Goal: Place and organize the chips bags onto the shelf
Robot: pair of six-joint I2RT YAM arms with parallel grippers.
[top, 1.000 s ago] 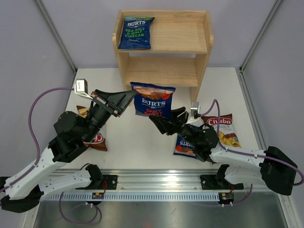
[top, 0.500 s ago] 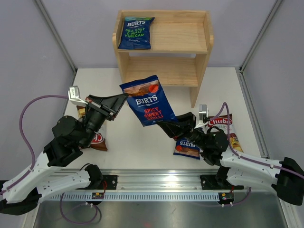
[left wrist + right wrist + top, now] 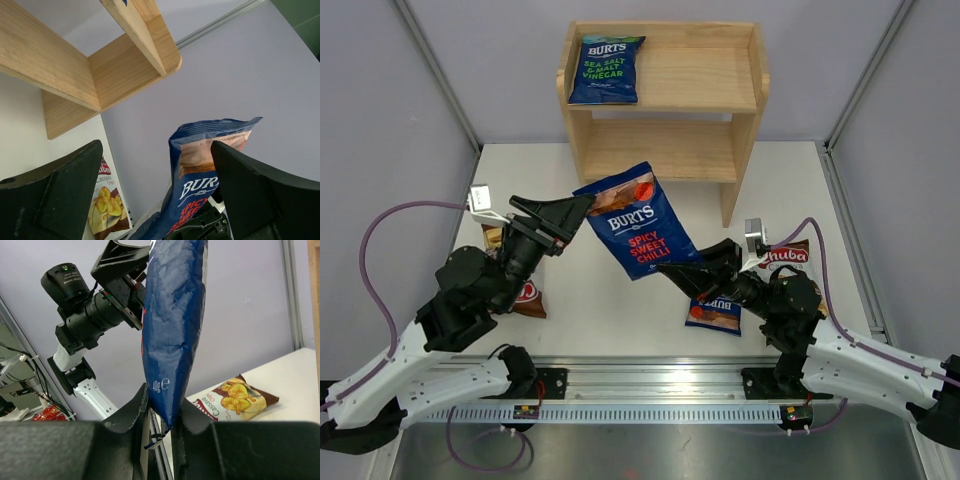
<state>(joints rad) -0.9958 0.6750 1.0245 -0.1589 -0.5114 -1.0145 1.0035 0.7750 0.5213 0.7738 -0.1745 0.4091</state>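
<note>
Held aloft above the desk (image 3: 610, 300), short of the shelf (image 3: 745, 90): BURTS Spicy Sweet Chilli bag (image 3: 638, 222), tilted, lower seam pinched tight in the right end effector (image 3: 672, 268). Left end effector (image 3: 575, 208) spread wide at the top corner, gripping nothing. Likely light, crinkly, slippery and easily crushed; best taken by a flat sealed seam, not the puffed middle.

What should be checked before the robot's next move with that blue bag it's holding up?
1. Right gripper clamped on the chilli bag: ok, pinching its bottom edge.
2. Left gripper open: ok.
3. Bag's top inside its jaws: cannot tell.
4. Bag level for shelving: not ok, it hangs tilted.
5. Room on the shelf: ok, lower tier bare, upper tier holds only the sea salt bag.
</note>
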